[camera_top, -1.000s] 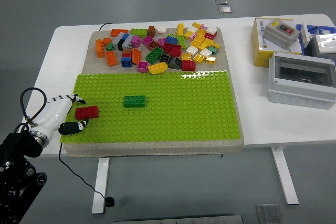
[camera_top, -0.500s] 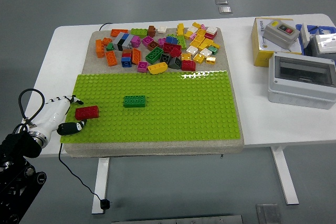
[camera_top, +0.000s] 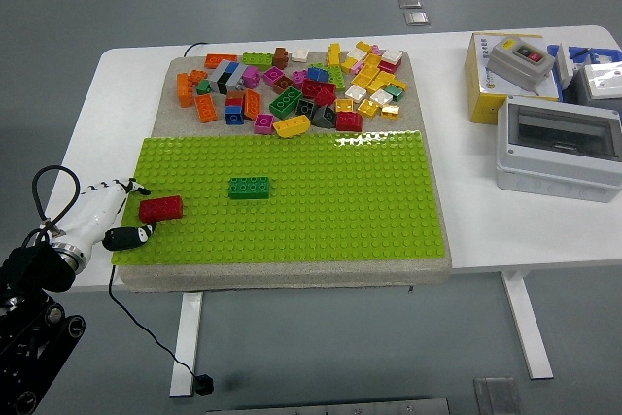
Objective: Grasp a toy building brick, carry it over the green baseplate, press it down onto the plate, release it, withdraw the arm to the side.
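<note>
1. Where the green baseplate (camera_top: 321,201) reaches its left edge, a red brick (camera_top: 160,208) sits on the studs, its long axis running left to right across the picture, tilted a little so its right end lies slightly farther from the near edge.
2. The left hand (camera_top: 109,213) lies just left of the red brick, white-palmed, with its black fingers (camera_top: 131,235) loosely spread; the thumb-side finger reaches under the brick's near side, close to it, but the hand does not clasp the brick.
3. One dark green brick (camera_top: 250,187) stands on the plate right of the red one, apart from it, its long axis also left to right.
4. Two bricks in all sit on the plate.
5. A heap of loose bricks (camera_top: 292,85) in many colours lies on the tan mat beyond the plate's far edge; they are too many and too overlapped to count surely.
6. On the white table (camera_top: 486,240) at the right stand one grey enclosure (camera_top: 559,148) and one yellow box (camera_top: 496,80) with a switch unit on top.
</note>
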